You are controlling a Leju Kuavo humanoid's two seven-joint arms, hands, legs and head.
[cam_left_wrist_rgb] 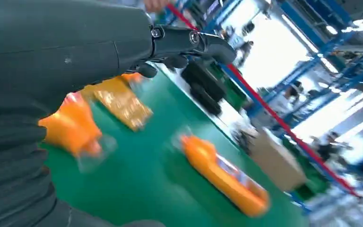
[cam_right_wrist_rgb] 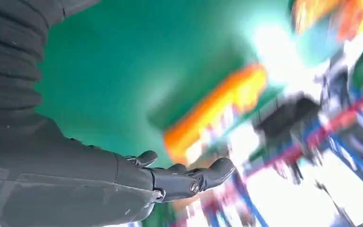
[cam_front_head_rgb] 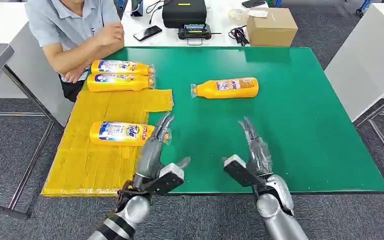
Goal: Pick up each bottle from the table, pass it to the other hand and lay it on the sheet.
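The table [cam_front_head_rgb: 300,125] is showing a flat green top, and the sheet [cam_front_head_rgb: 95,160] is lying bright yellow. All four bottles (the lone one [cam_front_head_rgb: 226,88] too) are glowing orange-yellow under blue, white and red labels. The hands [cam_front_head_rgb: 252,150] are showing dark grey fingers on silver arms. A tan box [cam_front_head_rgb: 271,26] is sitting beyond, beside a black case [cam_front_head_rgb: 184,12].

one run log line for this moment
sheet: three bottles | mat: one bottle left | left hand: open | right hand: open
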